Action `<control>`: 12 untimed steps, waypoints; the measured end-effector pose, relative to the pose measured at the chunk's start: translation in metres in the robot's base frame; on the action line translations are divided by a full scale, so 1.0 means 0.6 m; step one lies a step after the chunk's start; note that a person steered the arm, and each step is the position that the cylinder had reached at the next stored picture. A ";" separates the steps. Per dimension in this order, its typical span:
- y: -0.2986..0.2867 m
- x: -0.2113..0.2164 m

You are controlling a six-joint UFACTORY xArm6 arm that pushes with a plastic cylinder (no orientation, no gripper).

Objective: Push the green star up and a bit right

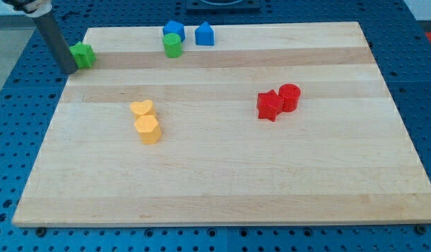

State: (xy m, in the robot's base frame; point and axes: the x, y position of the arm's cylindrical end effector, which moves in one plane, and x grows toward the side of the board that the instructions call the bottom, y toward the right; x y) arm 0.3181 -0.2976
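The green star [83,54] lies at the board's upper left edge. My tip [69,70] is the lower end of the dark rod, touching or almost touching the star's lower left side. A green cylinder [173,45] stands near the view's top, well to the right of the star.
Two blue blocks [174,30] [204,33] sit beside the green cylinder at the top. A yellow heart [141,108] and a yellow hexagon [148,129] are left of centre. A red star [270,106] and a red cylinder [289,96] are right of centre. The wooden board [271,189] lies on a blue table.
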 end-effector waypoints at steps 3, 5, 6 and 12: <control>0.049 0.013; -0.012 0.019; -0.012 0.013; 0.063 -0.049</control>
